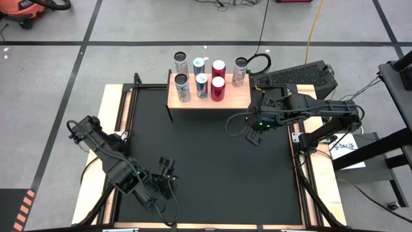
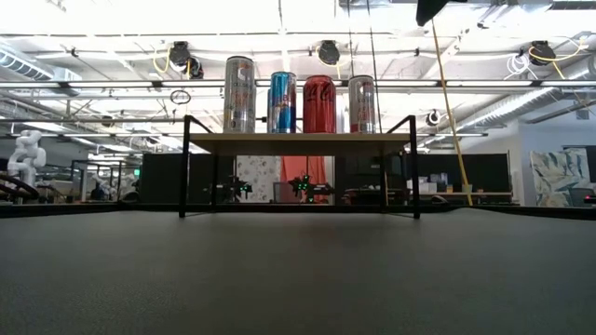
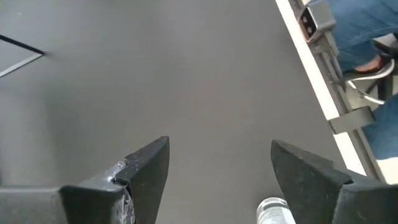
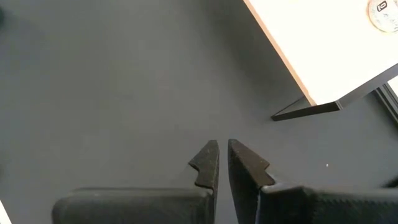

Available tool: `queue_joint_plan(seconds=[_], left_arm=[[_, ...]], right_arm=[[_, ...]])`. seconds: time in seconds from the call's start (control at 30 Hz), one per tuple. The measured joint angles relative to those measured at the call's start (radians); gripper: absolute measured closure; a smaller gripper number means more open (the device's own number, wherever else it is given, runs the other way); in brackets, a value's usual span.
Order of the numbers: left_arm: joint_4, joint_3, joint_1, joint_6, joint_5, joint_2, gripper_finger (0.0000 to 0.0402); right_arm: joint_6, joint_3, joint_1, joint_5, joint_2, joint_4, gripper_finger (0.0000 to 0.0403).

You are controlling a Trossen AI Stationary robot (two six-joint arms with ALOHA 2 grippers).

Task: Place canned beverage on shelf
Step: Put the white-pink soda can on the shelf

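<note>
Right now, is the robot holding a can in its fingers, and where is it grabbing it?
No, nothing is held. The left gripper is open over the black mat, and the right gripper is shut and empty.

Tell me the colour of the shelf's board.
Light wood; the shelf board shows best in the high view, standing on black legs.

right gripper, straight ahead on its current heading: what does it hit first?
Most likely the black mat. The right gripper, shut and empty, points down at bare mat just in front of the shelf; nothing else lies in line. Depth is hard to judge.
</note>
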Motion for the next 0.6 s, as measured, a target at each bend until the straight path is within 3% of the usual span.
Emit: queue_joint_plan(seconds=[0.17,0.4,0.6], left_arm=[[0.001,0.0,0.0,-0.011,0.032,0.0,0.0124],[-0.072,0.0,0.0,-0.162,0.077,0.0,0.0123],[-0.178,0.0,0.0,-0.34,0.101,0.0,0.0084]], right_arm=[[0.0,0.0,0.0,0.001,0.0,0.0,0.0385],[0.0,0.0,0.0,0.0,0.0,0.0,0.0385],[0.0,0.0,0.0,0.001,0.0,0.0,0.0385]])
